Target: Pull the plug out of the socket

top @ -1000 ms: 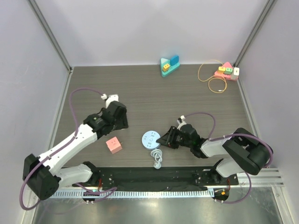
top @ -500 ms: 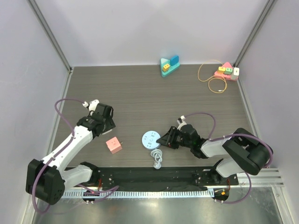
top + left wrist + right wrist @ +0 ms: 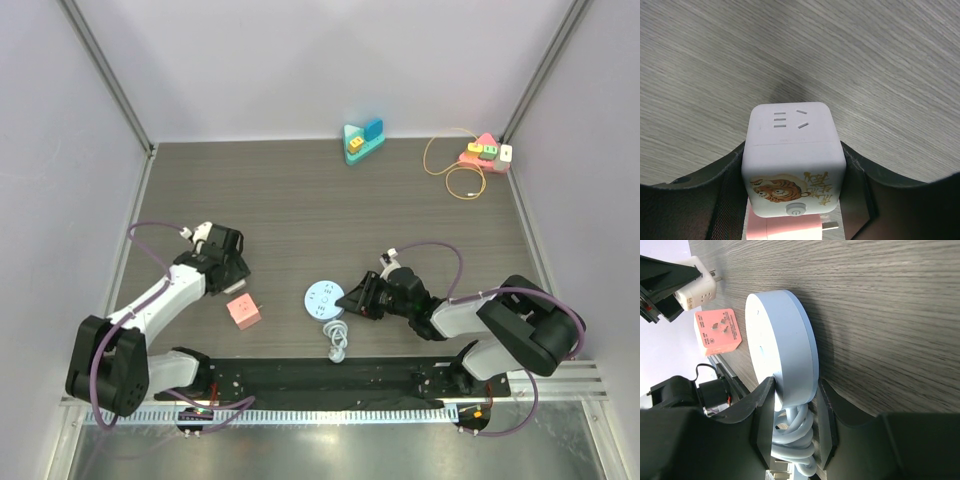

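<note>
My left gripper [image 3: 792, 167] is shut on a white cube plug [image 3: 792, 150] with a tiger picture and holds it just above a pink cube [image 3: 790, 227]. In the top view the left gripper [image 3: 233, 284] sits just behind the pink cube [image 3: 243, 311]; the white cube's edge shows there, under the fingers. My right gripper [image 3: 792, 395] is shut on the rim of a round white socket disc [image 3: 785, 340] with a coiled white cable [image 3: 792, 440]. The disc [image 3: 322, 298] lies mid-table, with the right gripper [image 3: 350, 300] at its right. The right wrist view also shows the white cube [image 3: 695, 287].
A teal triangular block [image 3: 362, 140] stands at the back centre. A pink triangular block [image 3: 484, 152] with an orange cable loop [image 3: 455, 170] is at the back right. A black rail [image 3: 330, 375] runs along the near edge.
My left arm has pulled back to the left and nearer, folding at the elbow; its gripper now sits just behind the pink cube. The right arm and disc have not moved.
</note>
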`<state>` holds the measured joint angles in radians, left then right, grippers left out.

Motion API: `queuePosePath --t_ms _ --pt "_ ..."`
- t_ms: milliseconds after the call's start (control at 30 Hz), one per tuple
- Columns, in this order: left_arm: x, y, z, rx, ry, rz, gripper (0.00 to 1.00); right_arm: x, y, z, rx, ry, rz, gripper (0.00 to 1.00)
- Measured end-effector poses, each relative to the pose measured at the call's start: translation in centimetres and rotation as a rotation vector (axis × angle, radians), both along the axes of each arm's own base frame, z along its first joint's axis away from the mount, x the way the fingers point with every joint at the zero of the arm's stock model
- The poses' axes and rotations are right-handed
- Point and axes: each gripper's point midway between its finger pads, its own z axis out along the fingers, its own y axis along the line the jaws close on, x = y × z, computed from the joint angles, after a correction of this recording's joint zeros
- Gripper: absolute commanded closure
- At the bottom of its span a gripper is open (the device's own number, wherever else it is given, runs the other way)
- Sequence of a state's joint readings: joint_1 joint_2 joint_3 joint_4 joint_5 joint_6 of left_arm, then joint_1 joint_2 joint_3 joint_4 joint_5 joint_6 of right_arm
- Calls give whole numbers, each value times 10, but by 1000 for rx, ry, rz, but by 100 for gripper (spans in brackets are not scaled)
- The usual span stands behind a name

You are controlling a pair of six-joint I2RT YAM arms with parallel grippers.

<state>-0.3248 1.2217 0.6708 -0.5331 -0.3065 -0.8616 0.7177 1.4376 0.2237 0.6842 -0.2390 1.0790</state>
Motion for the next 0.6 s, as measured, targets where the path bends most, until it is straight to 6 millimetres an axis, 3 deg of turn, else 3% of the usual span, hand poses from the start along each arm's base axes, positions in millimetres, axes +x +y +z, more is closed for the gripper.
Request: queuePosePath --t_ms 333,433,600 --pt "-7 3 2 -12 -28 24 5 0 2 -1 8 3 11 99" --pt "-9 5 5 -11 -36 34 0 1 4 -1 9 6 18 99" --pt "-11 6 15 -23 -63 44 0 3 9 -1 8 11 29 99"
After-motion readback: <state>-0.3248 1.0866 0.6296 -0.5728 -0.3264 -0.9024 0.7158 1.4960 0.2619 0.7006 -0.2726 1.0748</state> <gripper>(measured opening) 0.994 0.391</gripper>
